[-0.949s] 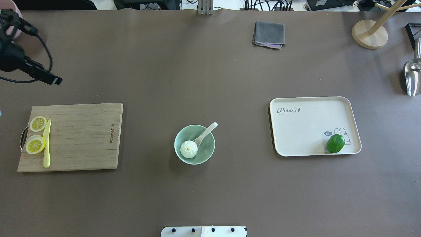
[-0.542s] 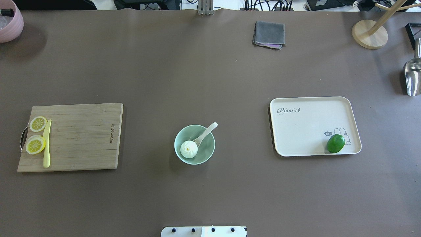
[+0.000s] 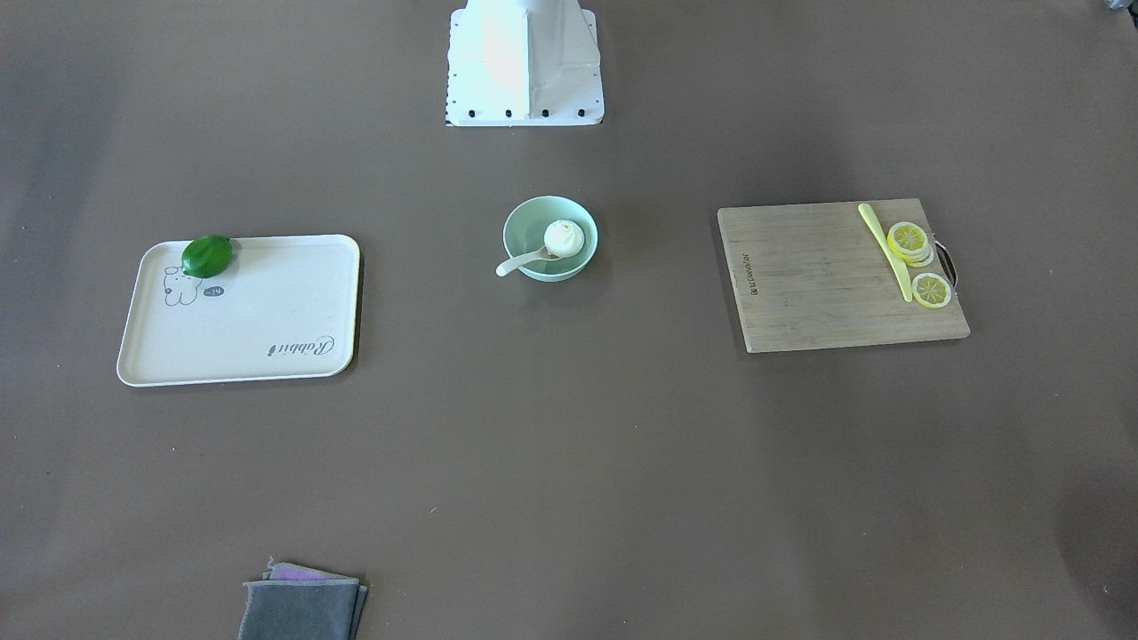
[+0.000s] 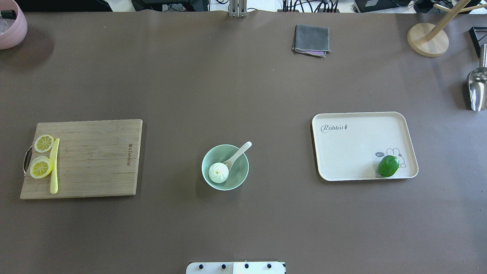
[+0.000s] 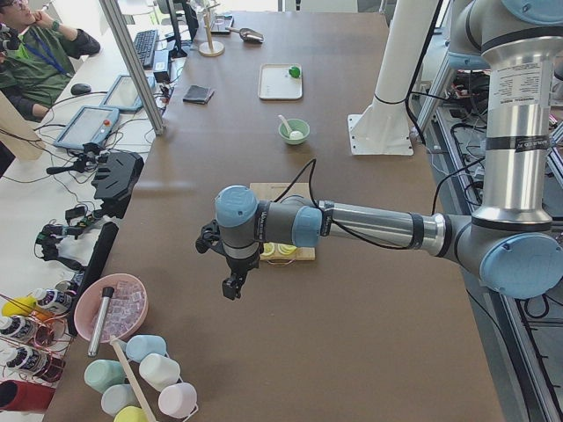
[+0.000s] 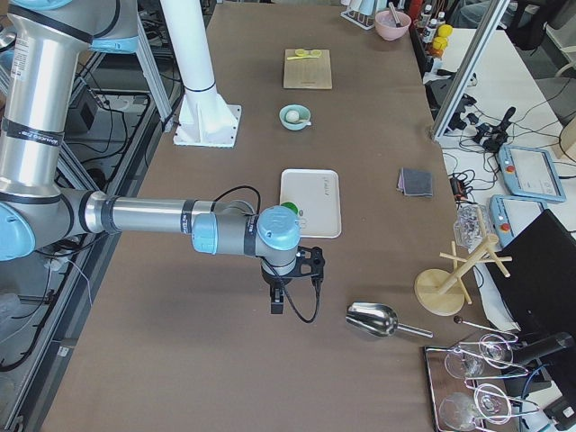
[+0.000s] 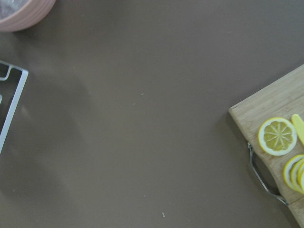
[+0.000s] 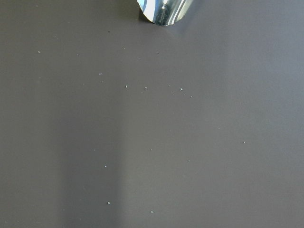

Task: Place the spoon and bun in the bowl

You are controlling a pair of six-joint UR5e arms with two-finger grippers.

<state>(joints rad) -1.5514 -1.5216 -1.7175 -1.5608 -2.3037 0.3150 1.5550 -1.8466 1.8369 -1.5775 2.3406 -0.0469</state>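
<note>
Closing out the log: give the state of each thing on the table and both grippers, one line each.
bowl: upright, holding bun and spoon.
bun: inside bowl, peak up.
spoon: scoop in bowl, handle over the rim.
tray: flat, lime in one corner.
cutting board: flat, lemon slices and yellow knife on it.
grey cloth: folded.
left gripper: far from bowl; open or shut unclear.
right gripper: likewise.

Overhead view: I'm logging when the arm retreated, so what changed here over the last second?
The left arm's pincer left the top-left corner, moving off leftwards and uncovering the round pink bowl. Nothing was grasped or released. The white pleated bun and cream-white soup spoon stayed in the pale mint-green bowl.
</note>
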